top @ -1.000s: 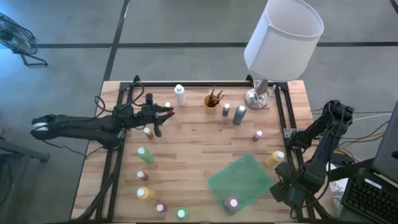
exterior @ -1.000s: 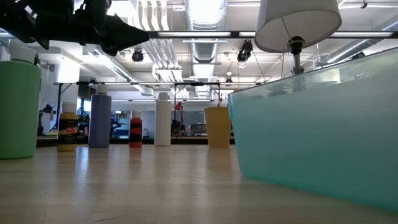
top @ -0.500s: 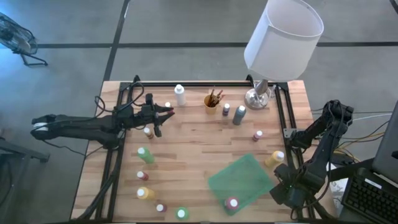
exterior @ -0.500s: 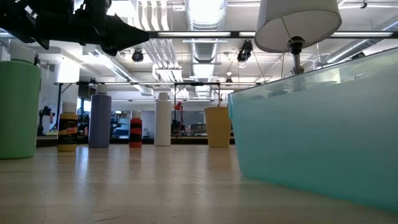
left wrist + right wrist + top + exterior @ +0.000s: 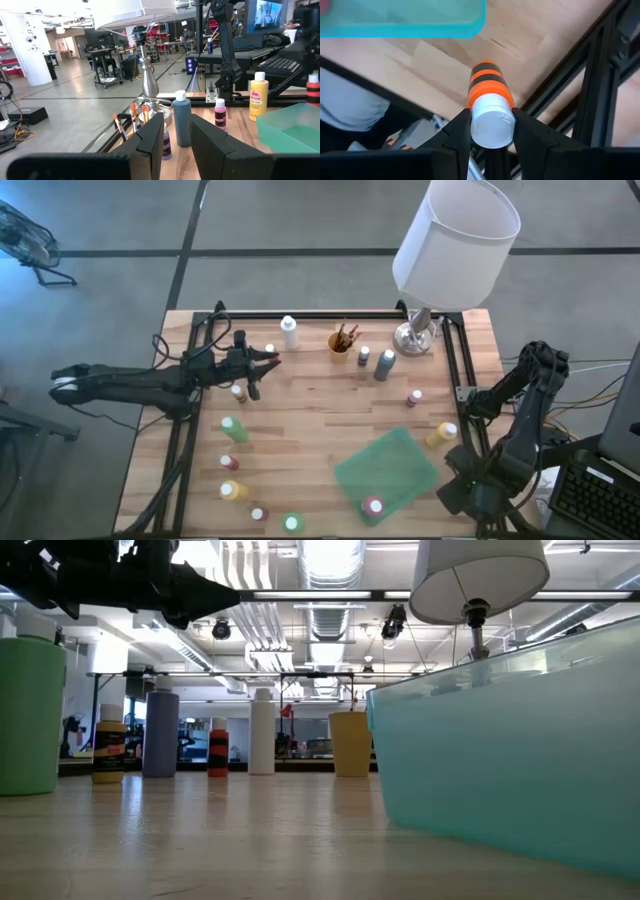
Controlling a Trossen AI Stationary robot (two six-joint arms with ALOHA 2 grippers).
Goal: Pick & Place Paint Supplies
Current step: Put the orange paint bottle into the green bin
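An orange bottle with dark bands [image 5: 487, 90] and a white cap hangs over the table's near right corner, with my right gripper [image 5: 492, 135] shut on it. In the high view that gripper is hidden under its own arm [image 5: 490, 475]. A teal bin [image 5: 385, 470] stands to its left on the table and holds a red bottle [image 5: 373, 506]. More paint bottles stand upright on the wood, among them a green one [image 5: 233, 428] and a yellow one [image 5: 440, 435]. My left gripper [image 5: 272, 360] hovers level at the far left, open, with nothing between its fingers [image 5: 150, 142]. My right gripper pinches the orange bottle's white cap [image 5: 492, 122] between its two fingers [image 5: 457, 132]. The fingers come from above and point down. The bottle hangs below them, cap up, lifted clear of the wooden table.
A white-shaded lamp [image 5: 455, 240] stands on its silver base [image 5: 415, 335] at the far right. A yellow cup with brushes [image 5: 342, 340] and a white bottle [image 5: 290, 332] stand along the far edge. Black frame rails [image 5: 600, 95] run beside the table's right edge.
My right arm has risen a little at the table's near right corner. My left arm has kept still.
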